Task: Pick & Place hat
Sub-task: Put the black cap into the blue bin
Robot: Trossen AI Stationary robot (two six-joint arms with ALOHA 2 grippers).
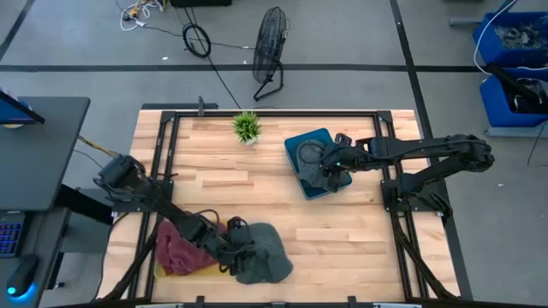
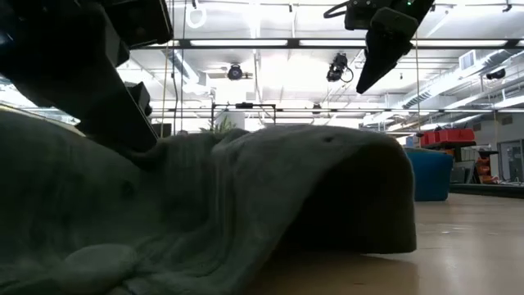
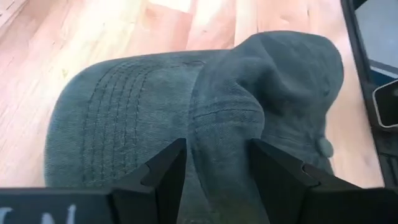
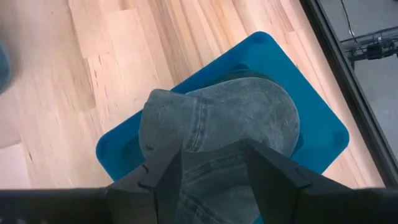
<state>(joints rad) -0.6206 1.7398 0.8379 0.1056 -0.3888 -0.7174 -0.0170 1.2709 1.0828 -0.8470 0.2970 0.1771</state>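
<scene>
Currently left gripper straddles a fold of the grey hat at the table's near edge, fingers apart, right gripper likewise spread over the hat in the blue bin; a shallow pinch probably slips.

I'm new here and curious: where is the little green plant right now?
From above, the green plant stands at the table's far edge, just left of the blue tray, away from both arms.

Even, bright overhead light in the high view. In the low view, ceiling strip lights glare at upper centre, leaving the near grey cap dim, soft and backlit.
</scene>
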